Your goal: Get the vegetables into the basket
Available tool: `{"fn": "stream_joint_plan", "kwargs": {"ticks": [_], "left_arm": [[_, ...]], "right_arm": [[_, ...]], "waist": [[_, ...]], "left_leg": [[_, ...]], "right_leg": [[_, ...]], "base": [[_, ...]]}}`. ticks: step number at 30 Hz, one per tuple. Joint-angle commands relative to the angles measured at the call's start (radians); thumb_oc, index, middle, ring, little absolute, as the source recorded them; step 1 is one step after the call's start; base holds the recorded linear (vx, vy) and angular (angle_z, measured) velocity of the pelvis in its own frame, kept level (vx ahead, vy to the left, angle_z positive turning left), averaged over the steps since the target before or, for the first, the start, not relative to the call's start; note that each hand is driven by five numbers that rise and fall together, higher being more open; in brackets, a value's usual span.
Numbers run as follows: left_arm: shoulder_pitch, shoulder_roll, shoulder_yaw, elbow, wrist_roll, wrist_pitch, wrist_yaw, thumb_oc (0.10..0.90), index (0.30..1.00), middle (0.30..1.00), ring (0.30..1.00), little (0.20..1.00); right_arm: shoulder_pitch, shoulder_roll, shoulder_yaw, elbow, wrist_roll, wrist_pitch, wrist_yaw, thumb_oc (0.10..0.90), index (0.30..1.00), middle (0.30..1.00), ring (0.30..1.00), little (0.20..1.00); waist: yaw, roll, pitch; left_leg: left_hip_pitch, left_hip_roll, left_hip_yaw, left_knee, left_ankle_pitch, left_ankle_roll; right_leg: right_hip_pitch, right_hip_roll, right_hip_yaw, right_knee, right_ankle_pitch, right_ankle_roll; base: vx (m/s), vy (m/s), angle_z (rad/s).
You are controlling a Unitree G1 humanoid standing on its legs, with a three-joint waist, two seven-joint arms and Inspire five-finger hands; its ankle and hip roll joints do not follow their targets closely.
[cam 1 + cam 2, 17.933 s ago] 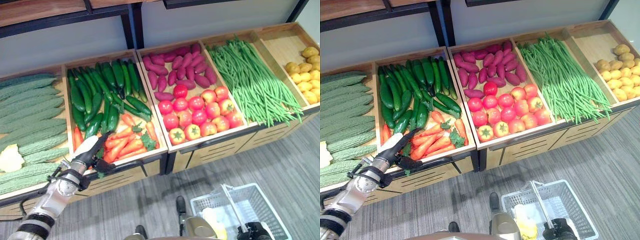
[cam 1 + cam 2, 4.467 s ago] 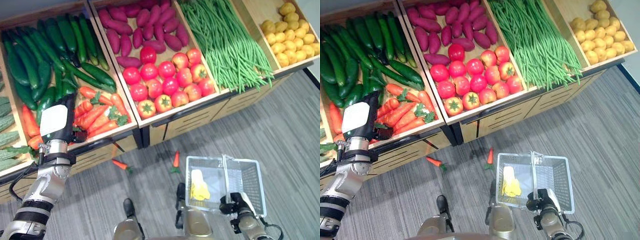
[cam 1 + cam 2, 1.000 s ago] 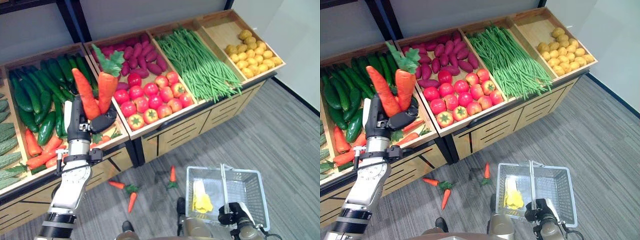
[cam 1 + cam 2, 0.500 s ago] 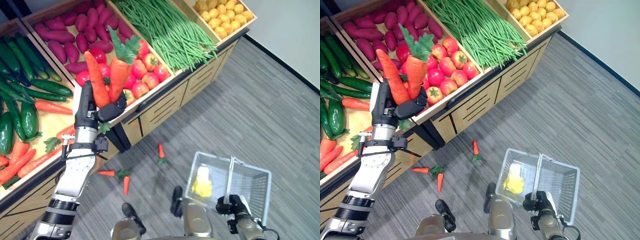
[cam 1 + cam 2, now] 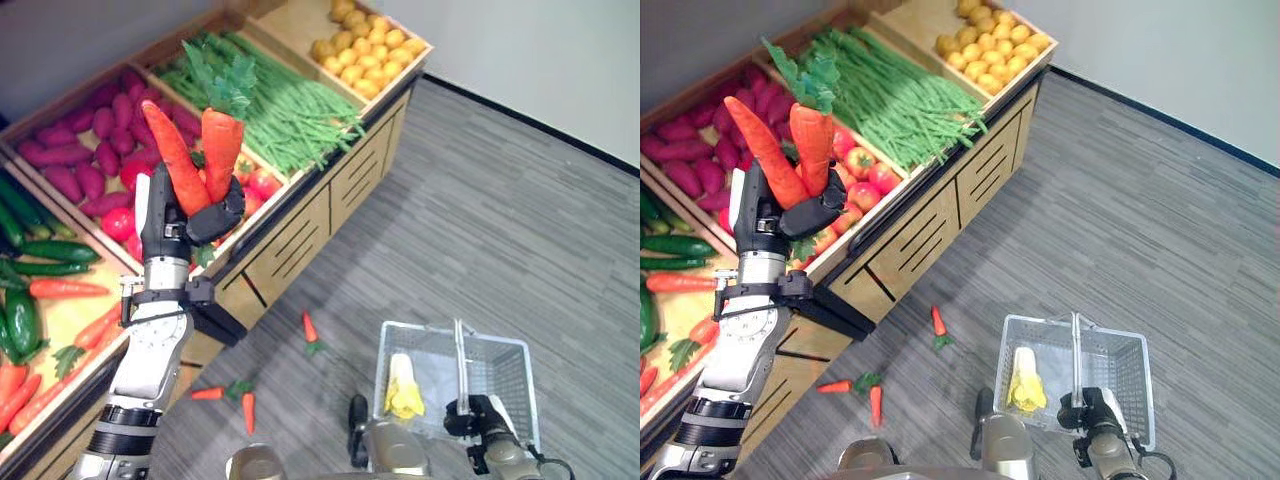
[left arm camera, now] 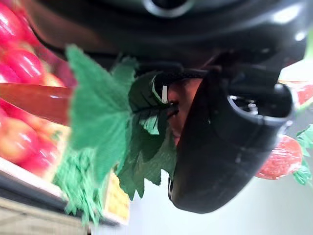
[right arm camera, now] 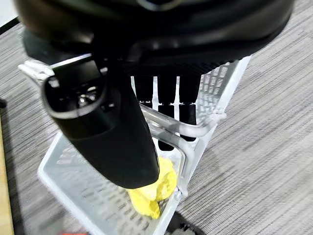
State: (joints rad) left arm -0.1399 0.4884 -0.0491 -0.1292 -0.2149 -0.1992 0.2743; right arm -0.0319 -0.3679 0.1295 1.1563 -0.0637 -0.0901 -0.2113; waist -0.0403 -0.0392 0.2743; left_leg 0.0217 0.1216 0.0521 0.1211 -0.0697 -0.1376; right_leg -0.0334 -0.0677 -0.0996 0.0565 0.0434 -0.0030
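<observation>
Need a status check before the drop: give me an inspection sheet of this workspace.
Surface: grey plank floor, with a wooden produce stand along the robot's left.
Job's things: three carrots held upright in the left hand; white basket hanging from the right hand, a pale yellow vegetable inside.
Clutter: three dropped carrots on the floor near the stand.
Hands: left hand raised over the stand, curled round the carrots; right hand closed on the basket handle.
Cables: short black cables on the robot's wrists.
Surroundings: bins of green beans, tomatoes, purple sweet potatoes, potatoes, cucumbers.
</observation>
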Motion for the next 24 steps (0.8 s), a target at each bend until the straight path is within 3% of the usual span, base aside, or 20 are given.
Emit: {"fn": "stream_joint_plan", "kwargs": {"ticks": [1,4,6,8,10,12,13,14,17,19,22,24], "left_arm": [[-0.05,0.021,0.047,-0.118,0.031,-0.132,0.043,0.4,0.3,0.3,0.3,0.3],[-0.051,0.023,0.041,-0.127,0.017,-0.132,0.032,0.4,0.3,0.3,0.3,0.3],[-0.06,0.029,0.027,-0.137,0.02,-0.13,0.018,0.4,0.3,0.3,0.3,0.3],[-0.075,0.046,0.006,-0.141,0.023,-0.132,0.014,0.4,0.3,0.3,0.3,0.3],[-0.074,0.049,0.007,-0.133,0.024,-0.135,0.015,0.4,0.3,0.3,0.3,0.3],[-0.074,0.049,0.006,-0.133,0.024,-0.135,0.015,0.4,0.3,0.3,0.3,0.3],[-0.072,0.056,0.011,-0.124,0.027,-0.139,0.021,0.4,0.3,0.3,0.3,0.3],[-0.071,0.061,0.013,-0.117,0.026,-0.137,0.025,0.4,0.3,0.3,0.3,0.3],[-0.072,0.065,0.018,-0.113,0.029,-0.132,0.028,0.4,0.3,0.3,0.3,0.3],[-0.067,0.073,0.018,-0.119,0.022,-0.127,0.026,0.4,0.3,0.3,0.3,0.3],[-0.058,0.074,0.02,-0.119,0.02,-0.12,0.024,0.4,0.3,0.3,0.3,0.3],[-0.058,0.074,0.02,-0.119,0.021,-0.12,0.024,0.4,0.3,0.3,0.3,0.3]], "right_arm": [[0.032,-0.06,0.035,0.013,-0.019,-0.019,-0.041,0.4,0.3,0.3,0.3,0.3],[0.048,-0.055,0.026,0.014,-0.021,-0.019,-0.035,0.4,0.3,0.3,0.3,0.3],[0.052,-0.048,0.021,0.016,-0.017,-0.014,-0.032,0.4,0.3,0.3,0.3,0.3],[0.059,-0.037,0.013,0.012,-0.021,-0.01,-0.03,0.4,0.3,0.3,0.3,0.3],[0.049,-0.031,0.018,0.014,-0.026,-0.007,-0.028,0.4,0.3,0.3,0.3,0.3],[0.049,-0.031,0.018,0.014,-0.026,-0.007,-0.028,0.4,0.3,0.3,0.3,0.3],[0.038,-0.018,0.024,0.003,-0.027,-0.007,-0.03,0.4,0.3,0.3,0.3,0.3],[0.037,-0.012,0.027,0.001,-0.028,-0.008,-0.032,0.4,0.3,0.3,0.3,0.3],[0.037,-0.008,0.029,-0.003,-0.028,-0.009,-0.032,0.4,0.3,0.3,0.3,0.3],[0.046,0.0,0.025,0.003,-0.027,-0.015,-0.038,0.4,0.3,0.3,0.3,0.3],[0.049,0.001,0.024,0.003,-0.031,-0.013,-0.04,0.4,0.3,0.3,0.3,0.3],[0.05,0.001,0.024,0.002,-0.031,-0.013,-0.04,0.4,0.3,0.3,0.3,0.3]], "waist": [[0.023,-0.02,-0.035],[0.004,-0.012,-0.042],[-0.011,-0.014,-0.047],[-0.037,-0.022,-0.05],[-0.034,-0.028,-0.05],[-0.033,-0.028,-0.05],[-0.031,-0.032,-0.041],[-0.012,-0.026,-0.032],[-0.006,-0.021,-0.033],[0.004,-0.011,-0.047],[0.016,-0.02,-0.064],[0.016,-0.019,-0.064]], "left_leg": [[-0.081,-0.043,-0.084,0.021,0.04,0.027],[-0.044,-0.033,-0.026,-0.034,0.044,0.048],[-0.019,-0.05,0.0,-0.05,0.034,0.067],[0.006,-0.077,0.059,-0.067,0.016,0.089],[0.011,-0.09,0.096,-0.073,0.008,0.099],[0.011,-0.09,0.097,-0.073,0.007,0.099],[0.008,-0.093,0.14,-0.064,0.001,0.11],[0.007,-0.081,0.163,-0.053,-0.005,0.115],[-0.002,-0.074,0.174,-0.051,0.0,0.118],[0.007,-0.06,0.222,-0.074,0.016,0.124],[0.011,-0.054,0.259,-0.085,0.023,0.116],[0.013,-0.053,0.26,-0.085,0.023,0.116]], "right_leg": [[0.018,-0.028,0.058,0.002,-0.043,0.109],[0.013,-0.034,0.074,0.014,-0.042,0.118],[0.002,-0.049,0.092,0.029,-0.036,0.132],[-0.024,-0.077,0.135,0.035,-0.011,0.168],[-0.052,-0.092,0.162,0.034,0.019,0.192],[-0.053,-0.092,0.164,0.034,0.02,0.192],[-0.095,-0.102,0.161,0.06,0.05,0.214],[-0.1,-0.116,0.092,0.106,0.028,0.21],[-0.1,-0.129,0.044,0.138,0.017,0.198],[-0.059,-0.149,-0.064,0.225,-0.022,0.181],[-0.041,-0.168,-0.118,0.188,-0.018,0.177],[-0.037,-0.166,-0.119,0.182,-0.015,0.177]], "base": [[0.05,0.135,-0.63],[0.03,0.179,-1.14],[0.01,0.253,-0.33],[-0.02,0.308,-0.26],[-0.05,0.187,-0.43],[-0.07,0.123,-0.65],[-0.13,0.154,-0.53],[-0.14,0.151,-0.45],[-0.09,0.04,-0.87],[-0.09,0.078,-0.22],[-0.01,-0.051,-0.49],[0.0,-0.054,-0.2]]}}
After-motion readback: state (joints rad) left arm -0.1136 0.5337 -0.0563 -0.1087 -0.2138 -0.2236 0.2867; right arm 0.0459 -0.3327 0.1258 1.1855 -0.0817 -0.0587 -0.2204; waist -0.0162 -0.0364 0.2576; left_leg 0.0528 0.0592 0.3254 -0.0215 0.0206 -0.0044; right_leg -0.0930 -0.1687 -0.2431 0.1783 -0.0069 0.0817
